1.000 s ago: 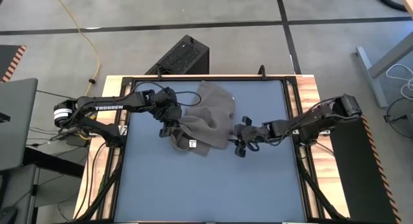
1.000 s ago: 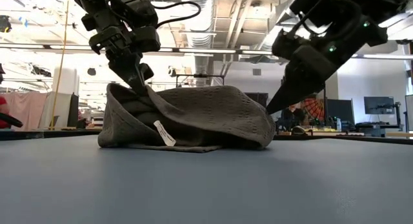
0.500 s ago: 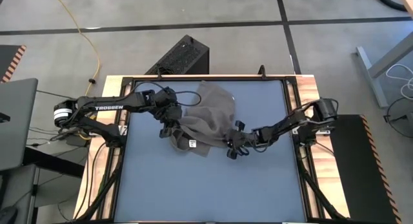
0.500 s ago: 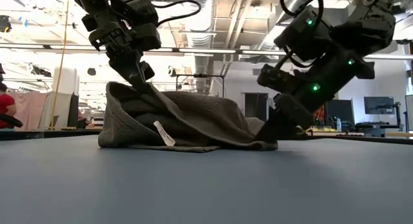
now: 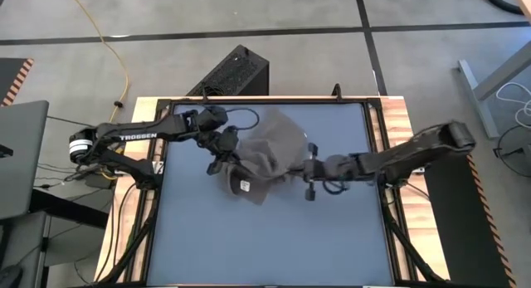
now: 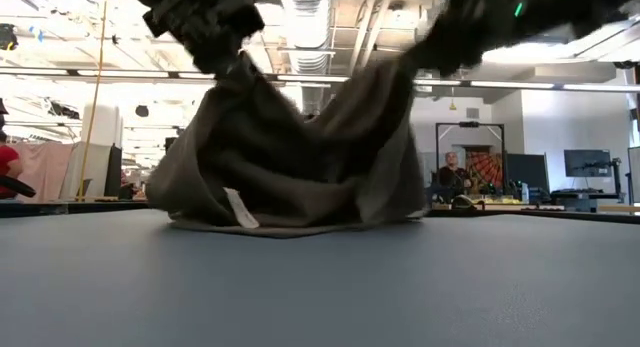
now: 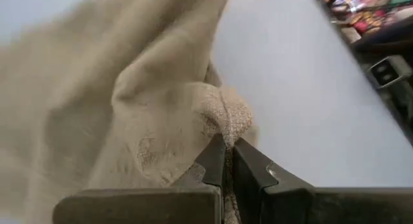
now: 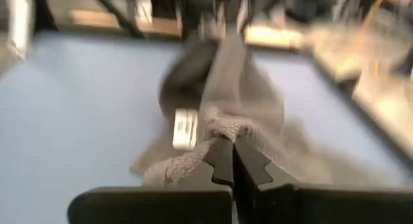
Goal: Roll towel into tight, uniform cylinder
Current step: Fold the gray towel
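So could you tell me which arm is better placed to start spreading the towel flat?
Probably neither alone: the left gripper and the right gripper are each shut on an edge of the towel, lifting it from opposite sides, so they could pull apart together.

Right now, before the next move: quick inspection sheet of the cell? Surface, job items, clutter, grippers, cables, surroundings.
Surface: blue-grey table, bare apart from the cloth.
Job's things: towel, bunched and unrolled, lifted at two ends into a sagging tent with its lower edge on the table; white tag hangs on the near side.
Clutter: nothing seen on the table.
Grippers: left gripper shut on the towel's left end; right gripper shut on its right end, both raised above the table.
Cables: yellow cord on the floor beyond the table; black cable looped at the left arm.
Surroundings: black box on the floor behind the table; people far off in the room.
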Robot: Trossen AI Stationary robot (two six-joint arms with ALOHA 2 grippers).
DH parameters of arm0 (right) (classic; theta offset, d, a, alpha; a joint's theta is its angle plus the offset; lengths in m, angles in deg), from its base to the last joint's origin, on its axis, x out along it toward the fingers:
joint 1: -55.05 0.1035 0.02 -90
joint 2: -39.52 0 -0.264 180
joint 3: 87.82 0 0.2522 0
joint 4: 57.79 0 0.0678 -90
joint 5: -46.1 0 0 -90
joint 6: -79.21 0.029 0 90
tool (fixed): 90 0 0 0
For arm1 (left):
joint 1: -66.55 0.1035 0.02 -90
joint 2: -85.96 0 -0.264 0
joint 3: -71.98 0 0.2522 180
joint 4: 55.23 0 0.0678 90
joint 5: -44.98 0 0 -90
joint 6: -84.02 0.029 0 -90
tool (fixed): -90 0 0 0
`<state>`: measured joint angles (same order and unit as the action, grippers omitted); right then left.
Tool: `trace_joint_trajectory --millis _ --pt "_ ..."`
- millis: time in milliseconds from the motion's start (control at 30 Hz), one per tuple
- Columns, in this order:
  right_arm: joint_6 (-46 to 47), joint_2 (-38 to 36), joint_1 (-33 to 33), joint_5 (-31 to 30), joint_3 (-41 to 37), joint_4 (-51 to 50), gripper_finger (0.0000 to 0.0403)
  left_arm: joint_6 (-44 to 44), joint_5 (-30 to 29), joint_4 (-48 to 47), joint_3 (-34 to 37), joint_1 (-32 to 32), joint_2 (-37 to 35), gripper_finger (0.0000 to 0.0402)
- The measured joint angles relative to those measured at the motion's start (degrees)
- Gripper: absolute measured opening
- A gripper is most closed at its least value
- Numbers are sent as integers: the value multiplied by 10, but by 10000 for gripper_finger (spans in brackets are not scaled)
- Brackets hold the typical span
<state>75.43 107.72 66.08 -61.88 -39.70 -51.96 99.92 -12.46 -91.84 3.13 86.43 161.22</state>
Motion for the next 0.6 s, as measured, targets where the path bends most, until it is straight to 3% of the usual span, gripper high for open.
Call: trace_joint_trajectory --millis 167,300,433,600 --pt "-37 -103 21 0 1 -4 19 31 6 0 -41 0 -4 1" --pt "-19 -138 28 0 1 -61 18 46 -42 -20 -47 0 -4 1" --pt "67 -117 16 -17 1 -126 17 44 -93 -68 -43 0 -2 1" --pt "150 -21 -14 -17 1 -142 17 27 -95 -64 15 -5 -2 1"
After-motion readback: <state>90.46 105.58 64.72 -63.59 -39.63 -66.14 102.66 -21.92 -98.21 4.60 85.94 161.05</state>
